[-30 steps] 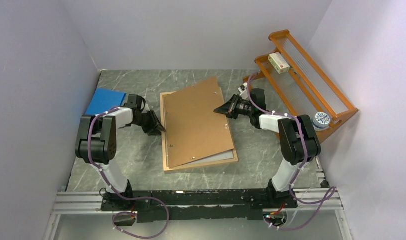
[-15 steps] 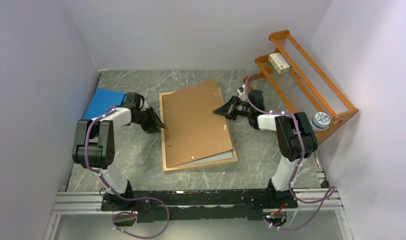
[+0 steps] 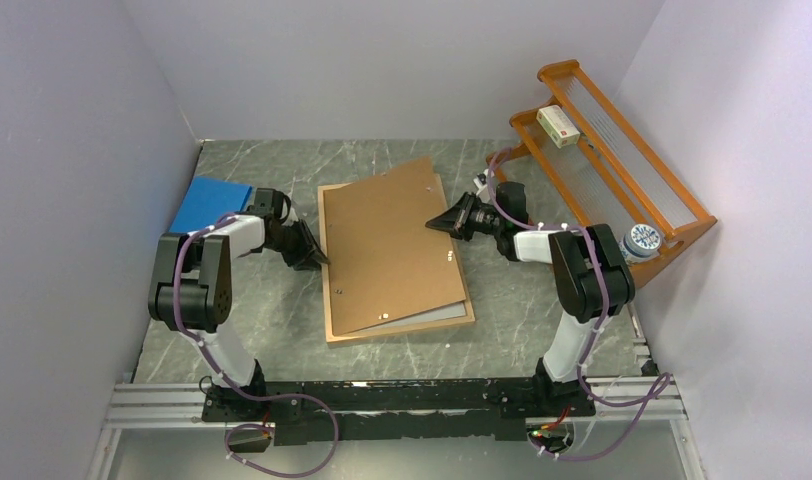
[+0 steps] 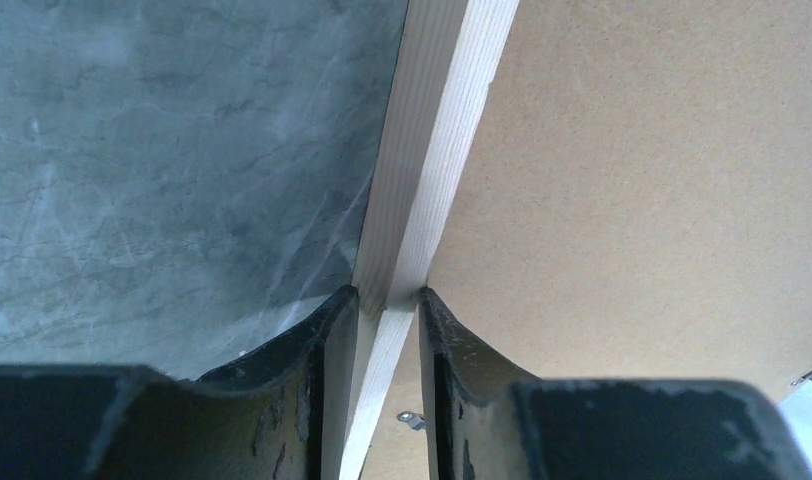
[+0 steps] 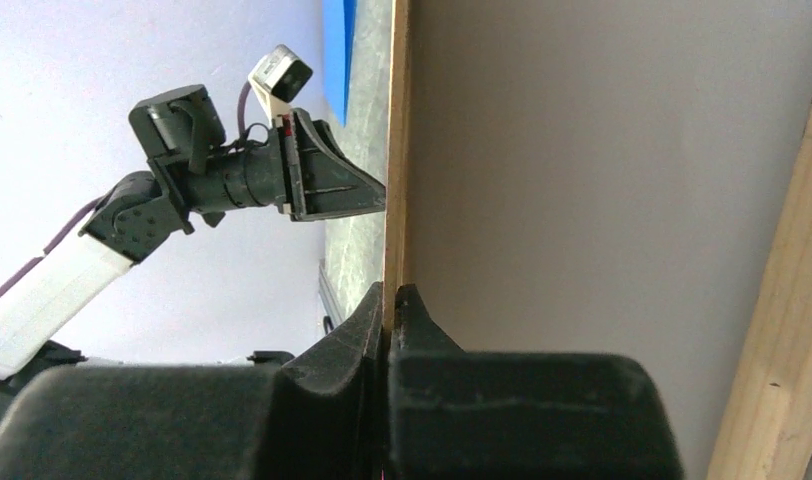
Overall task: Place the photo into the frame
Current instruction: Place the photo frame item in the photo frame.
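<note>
Finding the photo (image 3: 440, 313) inside the frame (image 3: 402, 331), white back up, visible from above only as a pale strip at the near-right corner. Lying flat with that frame in the middle of the desk (image 3: 272, 310), under the hardboard backing panel (image 3: 392, 250). Seeing the panel skewed: far-right corner overhanging the frame's far rail, near edge short of the near rail.

Pinching the panel's right edge with the right hand (image 3: 440, 222), fingers pressed together on the thin board, edge-on from the right wrist (image 5: 390, 300) with the photo's pale back (image 5: 602, 200) beside it. Gripping the frame's left rail (image 4: 432, 160) with the left hand (image 3: 317, 255), one finger touching each side of the wood (image 4: 387, 300).

Leaving bare desk near and left of the frame. Keeping well apart from the blue sheet (image 3: 212, 203) at the far left and the orange slatted rack (image 3: 622, 150) at the far right.
</note>
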### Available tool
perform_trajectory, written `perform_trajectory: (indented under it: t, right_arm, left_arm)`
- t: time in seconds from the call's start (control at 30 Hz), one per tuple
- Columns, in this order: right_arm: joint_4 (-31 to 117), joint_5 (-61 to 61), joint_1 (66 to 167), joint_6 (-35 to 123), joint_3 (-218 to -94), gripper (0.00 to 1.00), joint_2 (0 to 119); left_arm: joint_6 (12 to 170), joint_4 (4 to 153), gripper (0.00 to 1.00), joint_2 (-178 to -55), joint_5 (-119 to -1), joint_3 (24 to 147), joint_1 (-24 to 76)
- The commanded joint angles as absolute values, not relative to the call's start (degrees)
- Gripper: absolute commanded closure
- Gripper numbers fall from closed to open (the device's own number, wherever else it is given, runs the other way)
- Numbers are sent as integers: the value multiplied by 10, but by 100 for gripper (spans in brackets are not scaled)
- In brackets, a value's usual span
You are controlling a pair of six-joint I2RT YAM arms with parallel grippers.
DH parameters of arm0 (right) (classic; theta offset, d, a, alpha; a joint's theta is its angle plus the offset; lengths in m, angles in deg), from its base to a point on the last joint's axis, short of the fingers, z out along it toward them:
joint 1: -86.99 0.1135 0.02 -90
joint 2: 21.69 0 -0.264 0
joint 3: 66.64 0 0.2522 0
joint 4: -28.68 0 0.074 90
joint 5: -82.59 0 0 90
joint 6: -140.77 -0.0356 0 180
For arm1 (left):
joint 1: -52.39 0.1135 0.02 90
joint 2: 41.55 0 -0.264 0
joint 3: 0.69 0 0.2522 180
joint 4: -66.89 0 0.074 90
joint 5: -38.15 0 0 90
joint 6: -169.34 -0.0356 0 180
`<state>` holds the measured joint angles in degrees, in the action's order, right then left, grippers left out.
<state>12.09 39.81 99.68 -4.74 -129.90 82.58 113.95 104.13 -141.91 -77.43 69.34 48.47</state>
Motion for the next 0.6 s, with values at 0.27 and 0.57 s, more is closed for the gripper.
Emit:
perform_trajectory:
  t: [0.27,0.57]
  right_arm:
    - [-82,381,1006,-95,-1274,100,855]
    - [-130,363,1004,-111,-1270,100,861]
  left_arm:
    - [1123,1047,69,-1422,-772,700,483]
    - [1124,1049,65,-1417,-772,702,483]
